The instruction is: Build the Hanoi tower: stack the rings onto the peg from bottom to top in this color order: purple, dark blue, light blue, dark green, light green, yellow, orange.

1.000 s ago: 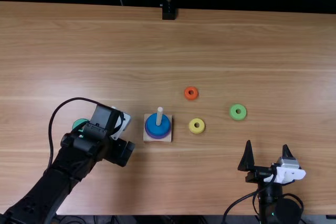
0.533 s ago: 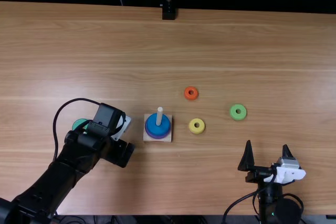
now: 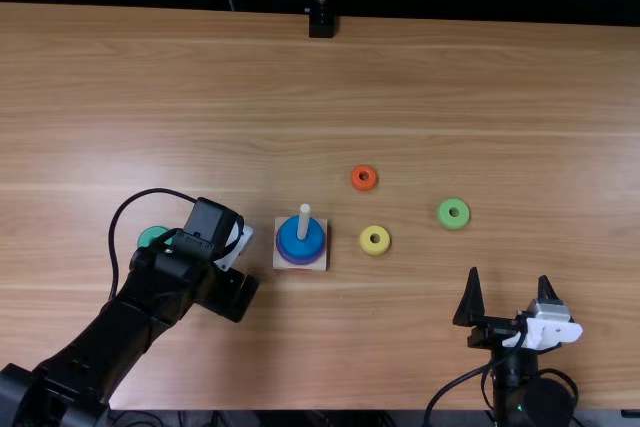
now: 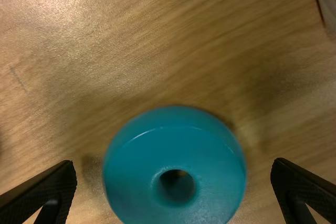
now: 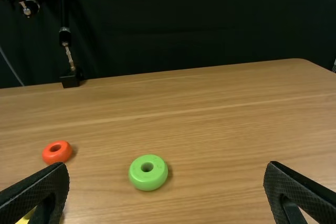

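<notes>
My left gripper (image 3: 229, 293) points down at the table, left of the wooden base (image 3: 284, 264) in the top view. In the left wrist view, the left gripper (image 4: 174, 164) is open, a finger on either side of a teal-blue ring (image 4: 142, 163) with gaps between. The peg (image 3: 304, 217) bears a blue ring (image 3: 296, 244) above a purple one (image 3: 301, 262). A dark green ring (image 3: 149, 236) is partly hidden by the left arm. Yellow (image 3: 364, 240), orange (image 3: 355, 179) and light green (image 3: 444, 214) rings lie apart. Open and empty are the right gripper (image 3: 509, 277) and, in its wrist view, its fingers (image 5: 39, 192).
A black stand (image 3: 322, 25) is at the table's far edge. The left arm crosses the near left part of the table (image 3: 330, 347), and its cable loops above it. The right arm is at the near right edge.
My left arm has shifted slightly to the right in the top view, uncovering a bit more of the dark green ring. The right arm and the peg's rings have stayed put.
</notes>
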Robot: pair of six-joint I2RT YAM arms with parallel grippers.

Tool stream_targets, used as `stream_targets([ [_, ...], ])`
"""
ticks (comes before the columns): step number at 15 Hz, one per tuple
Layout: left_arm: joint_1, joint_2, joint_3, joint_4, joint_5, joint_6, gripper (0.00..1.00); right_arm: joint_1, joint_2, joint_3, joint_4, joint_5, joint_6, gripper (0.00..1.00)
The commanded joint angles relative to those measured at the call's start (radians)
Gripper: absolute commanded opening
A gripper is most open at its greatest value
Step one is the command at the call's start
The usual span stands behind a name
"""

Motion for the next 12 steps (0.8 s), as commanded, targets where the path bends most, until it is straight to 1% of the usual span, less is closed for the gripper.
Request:
stream_targets([
  [1, -0.007, 0.012, 0.023, -0.002, 0.003, 0.004, 1.0, -0.009, -0.012, -0.005, 0.003, -0.001, 0.001, 1.0],
  [3, -0.01, 0.012, 0.023, 0.0, 0.003, 0.004, 1.0, -0.009, -0.012, -0.005, 0.003, -0.001, 0.001, 1.0],
  [4, -0.012, 0.012, 0.02, -0.002, 0.003, 0.012, 1.0, -0.009, -0.012, -0.005, 0.003, -0.001, 0.001, 1.0],
  [5, -0.012, 0.012, 0.017, -0.002, 0.001, 0.014, 0.8, -0.009, -0.012, -0.005, 0.003, -0.001, 0.001, 1.0],
  [6, -0.012, 0.012, 0.015, 0.0, 0.001, 0.014, 0.54, -0.009, -0.012, -0.005, 0.003, -0.001, 0.001, 1.0],
  [7, -0.015, 0.011, 0.015, 0.0, 0.0, 0.014, 0.37, -0.009, -0.012, -0.004, 0.003, -0.001, 0.001, 1.0],
  [9, -0.026, 0.011, 0.015, -0.002, -0.002, 0.015, 0.24, -0.009, -0.012, -0.005, 0.003, -0.001, 0.001, 1.0],
  [11, -0.026, 0.011, 0.017, 0.002, -0.002, 0.015, 0.0, -0.009, -0.012, -0.004, 0.003, -0.001, 0.001, 1.0],
  [12, -0.027, 0.011, 0.021, 0.0, -0.002, 0.017, 0.0, -0.009, -0.012, -0.005, 0.003, -0.001, 0.001, 1.0],
])
